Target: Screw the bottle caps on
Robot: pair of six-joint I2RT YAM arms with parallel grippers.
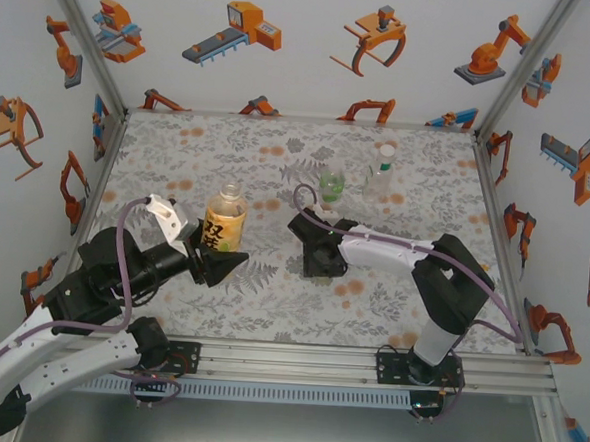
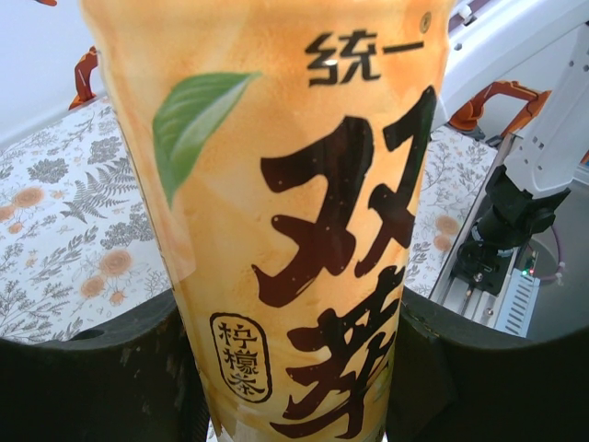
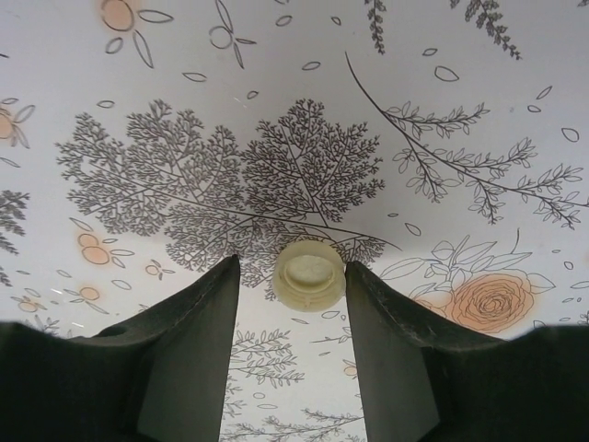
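Observation:
The amber bottle (image 1: pixel 225 222) with the yellow label stands upright at centre left, its neck uncapped. My left gripper (image 1: pixel 217 266) is shut on its lower body. In the left wrist view the label (image 2: pixel 294 230) sits between both dark fingers (image 2: pixel 92 378). My right gripper (image 1: pixel 318 254) points down at mid-table. A pale yellowish bottle cap (image 3: pixel 308 273) lies on the cloth, hollow side up, between its fingertips. It sits against the right finger (image 3: pixel 386 350), with a gap to the left one. The right gripper (image 3: pixel 292 262) is open. A squat green-tinted bottle (image 1: pixel 331 186) and a slim clear bottle (image 1: pixel 381 176) stand behind.
A floral cloth (image 1: pixel 279 150) covers the table. White walls with robot pictures close it in at the left, back and right. The aluminium rail (image 1: pixel 367 361) with both arm bases runs along the near edge.

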